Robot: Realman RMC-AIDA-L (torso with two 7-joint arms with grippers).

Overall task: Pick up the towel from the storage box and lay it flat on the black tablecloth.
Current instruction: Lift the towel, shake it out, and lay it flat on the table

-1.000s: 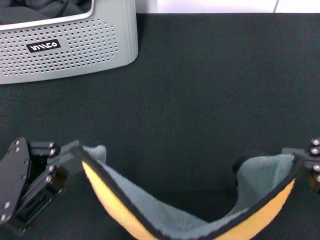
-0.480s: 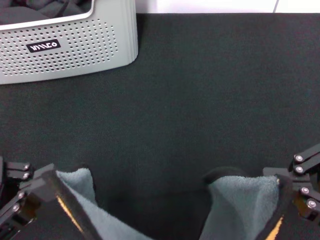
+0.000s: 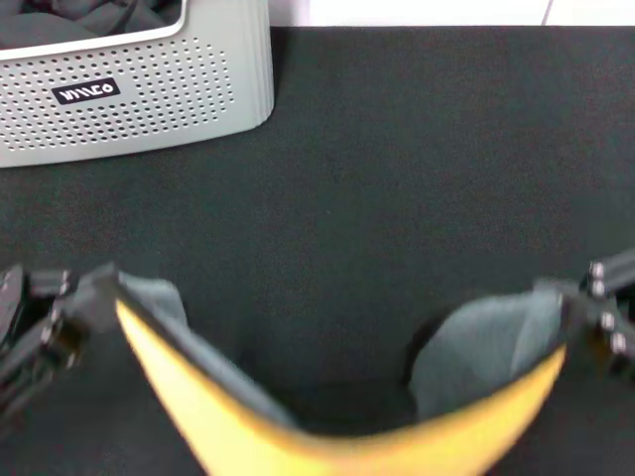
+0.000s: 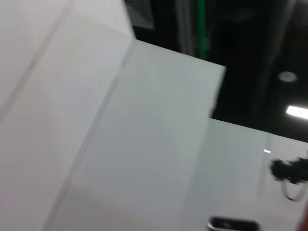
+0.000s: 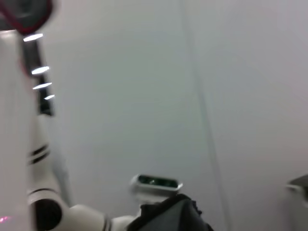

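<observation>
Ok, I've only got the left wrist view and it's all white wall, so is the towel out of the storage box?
Observer: Yes. In the head view the towel hangs in a sag between the left gripper and the right gripper, each holding a corner.
Operator: Which face is toward the head camera?
Observer: The yellow-orange one; the grey face shows on the far side.
Operator: And where's the box?
Observer: The storage box sits at the far left of the black tablecloth, well apart from the towel.
</observation>
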